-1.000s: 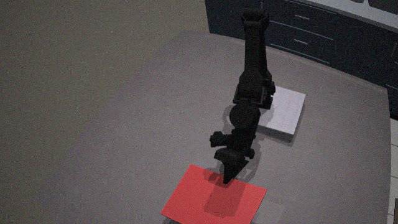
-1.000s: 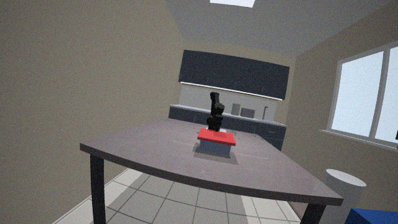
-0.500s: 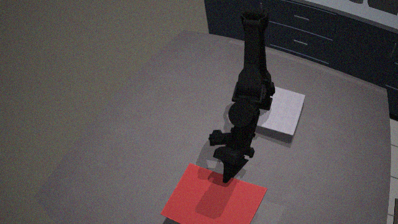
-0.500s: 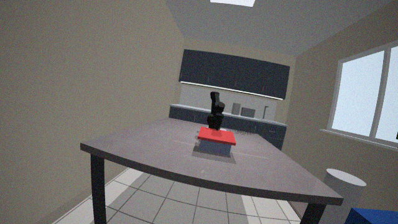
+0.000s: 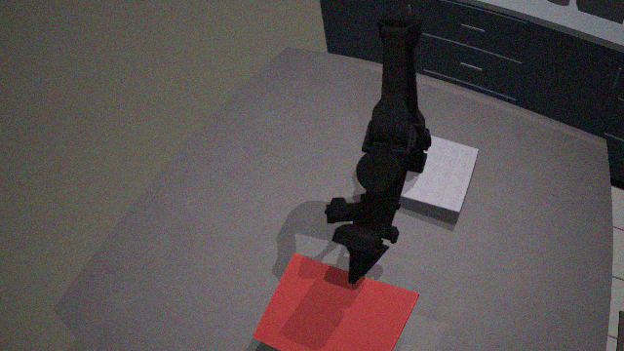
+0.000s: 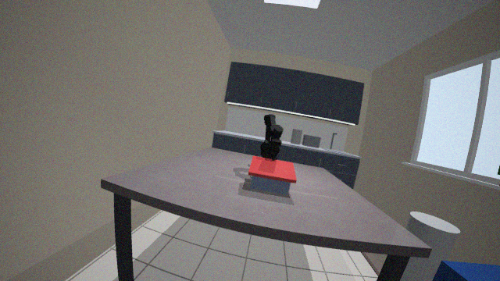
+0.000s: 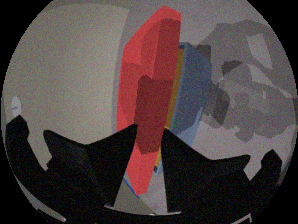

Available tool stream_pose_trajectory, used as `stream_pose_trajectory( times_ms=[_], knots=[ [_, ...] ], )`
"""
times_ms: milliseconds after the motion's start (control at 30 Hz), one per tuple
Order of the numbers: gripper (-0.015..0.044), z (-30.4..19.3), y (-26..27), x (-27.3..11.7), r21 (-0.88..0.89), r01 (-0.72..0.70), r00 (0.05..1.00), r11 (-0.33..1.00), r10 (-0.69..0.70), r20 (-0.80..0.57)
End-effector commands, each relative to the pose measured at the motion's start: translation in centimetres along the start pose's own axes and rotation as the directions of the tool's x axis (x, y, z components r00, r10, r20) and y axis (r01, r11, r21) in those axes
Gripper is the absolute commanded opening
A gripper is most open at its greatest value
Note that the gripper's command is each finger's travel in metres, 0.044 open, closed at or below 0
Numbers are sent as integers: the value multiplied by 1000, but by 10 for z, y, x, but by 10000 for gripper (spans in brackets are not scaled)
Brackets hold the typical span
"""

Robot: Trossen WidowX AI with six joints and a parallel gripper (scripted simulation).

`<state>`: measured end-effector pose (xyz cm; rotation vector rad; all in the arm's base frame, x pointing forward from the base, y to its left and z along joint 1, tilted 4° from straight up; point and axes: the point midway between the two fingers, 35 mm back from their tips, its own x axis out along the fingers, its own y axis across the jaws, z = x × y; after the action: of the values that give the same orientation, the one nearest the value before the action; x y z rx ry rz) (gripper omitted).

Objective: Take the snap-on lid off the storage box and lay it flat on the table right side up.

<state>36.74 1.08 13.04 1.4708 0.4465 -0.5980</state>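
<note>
The red lid (image 5: 377, 312) (image 6: 282, 170) (image 7: 129, 100) is over the blue-grey storage box (image 6: 270, 186) (image 7: 196, 75). Its edge on the arm's side is raised off the box and the lid tilts down away from the arm. The wrist view shows a gap there, with an orange-yellow strip (image 7: 174, 97) along the box's opening. My gripper (image 5: 355, 279) (image 6: 269, 158) (image 7: 149, 131) is shut on the lid at that raised edge. The lid's underside and its contact with the box's far rim are hidden.
A pale, flat block (image 5: 446, 171) lies on the table (image 5: 195, 195) (image 6: 176, 179), partly behind the arm. Dark kitchen cabinets (image 5: 487, 44) stand beyond the table's back edge. A white cylinder (image 6: 433, 222) stands on the floor past the right edge.
</note>
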Motion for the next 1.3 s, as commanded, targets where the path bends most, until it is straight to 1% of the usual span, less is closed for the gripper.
stream_pose_trajectory(
  times_ms=[0,1267],
  knots=[
    [0,0,12,-5,2,-16,1000,1000,16,0],
    [0,0,65,-20,3,-18,1000,1000,18,0]
  ],
)
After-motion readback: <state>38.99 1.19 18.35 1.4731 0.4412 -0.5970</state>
